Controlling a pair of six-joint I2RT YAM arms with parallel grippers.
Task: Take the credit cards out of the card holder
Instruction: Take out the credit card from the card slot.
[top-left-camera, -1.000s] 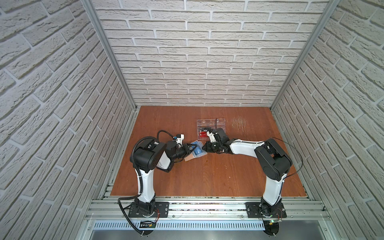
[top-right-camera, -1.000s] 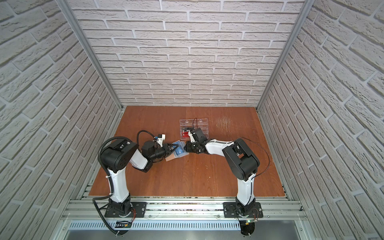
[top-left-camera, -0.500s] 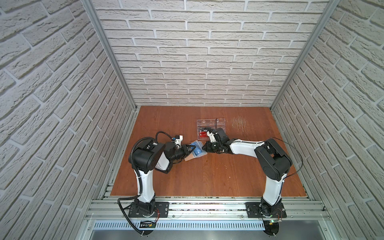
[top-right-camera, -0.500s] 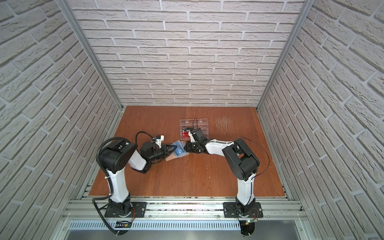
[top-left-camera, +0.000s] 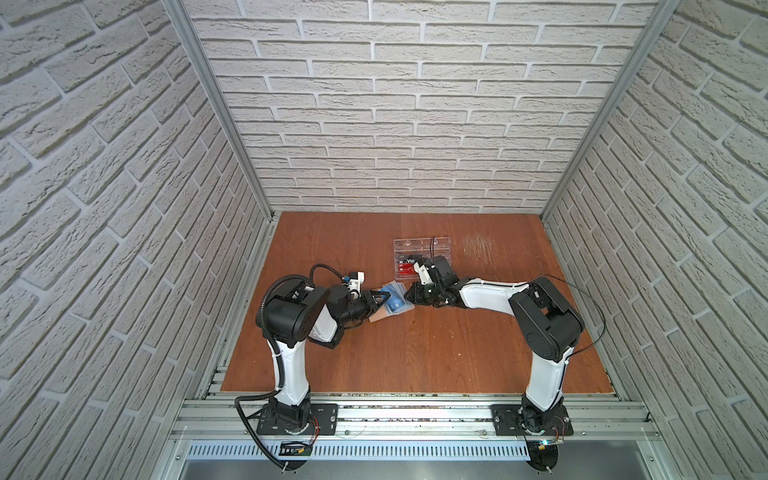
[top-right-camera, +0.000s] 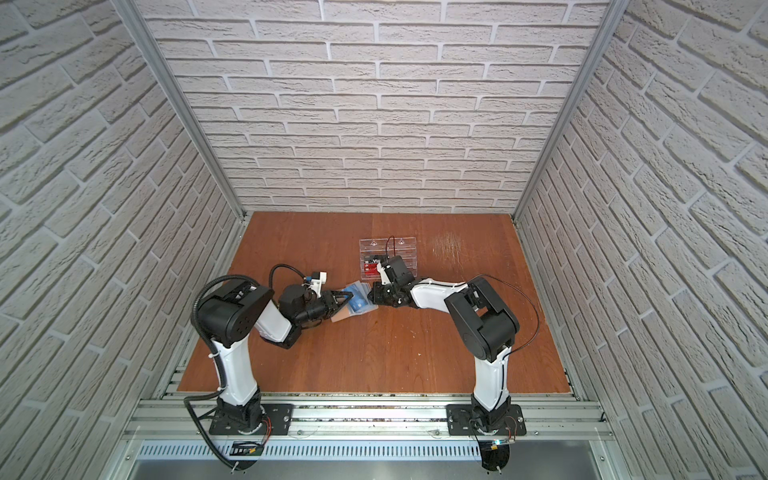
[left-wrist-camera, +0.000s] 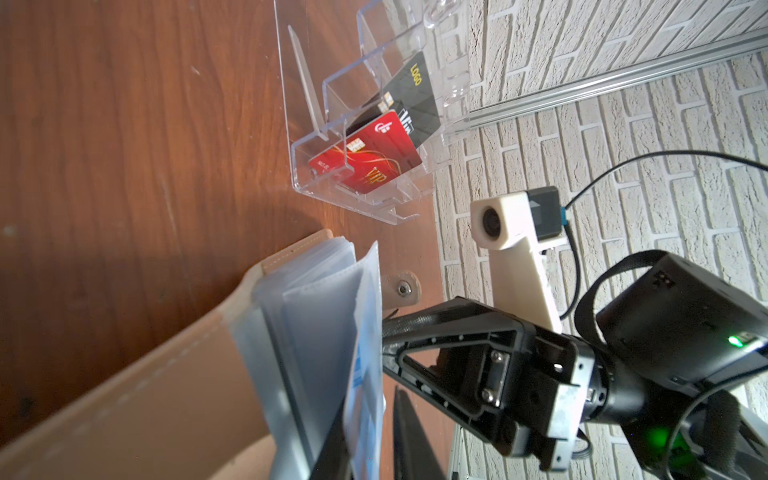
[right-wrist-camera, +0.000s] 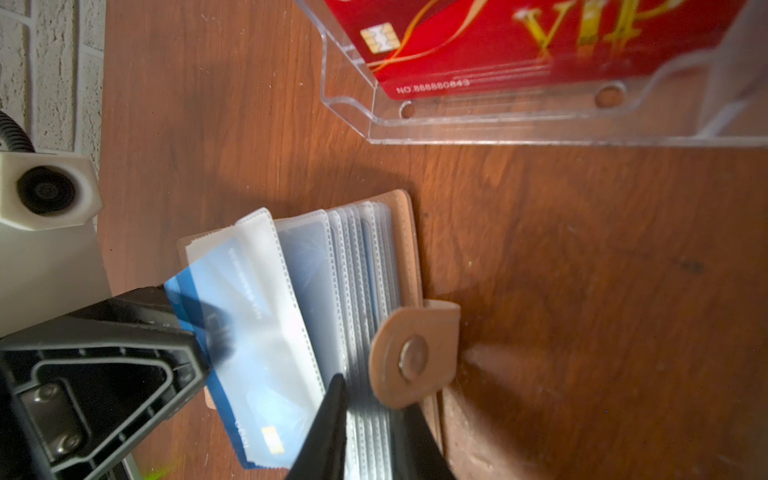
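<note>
Left claw (right-wrist-camera: 199, 328) was found clamped on the exposed corner of a blue credit card (right-wrist-camera: 185, 293), lower left of the right wrist view. The card was noted as partly drawn out of its frosted sleeve (right-wrist-camera: 270, 316). Right claw (right-wrist-camera: 365, 411) was seen pinched on the rest of the sleeve stack, bottom centre of that view, beside the snap tab (right-wrist-camera: 415, 353). Card holder (top-left-camera: 379, 318) was located at the centre of a top view, lying open on the counter (top-left-camera: 415, 353) between both claws, just below the clear acrylic rack (top-left-camera: 419, 249).

Step judged: card to be pulled clear. A straight pull along the sleeve's opening is advised, with the stack pinned so the holder is not dragged. Whether sleeve film was caught together with the card could not be told. A pinched film would likely lift the whole booklet.

Materials:
- Card: thin, stiff, glossy, with rounded corners and a gold chip.
- Sleeves: soft, translucent, dotted seams.
- Cover: matte beige leatherette, stitched edge, metal snap.
- Rack: rigid, clear, tiered. A red VIP card (left-wrist-camera: 374, 166) and a black card (left-wrist-camera: 415, 99) were held in it.
</note>
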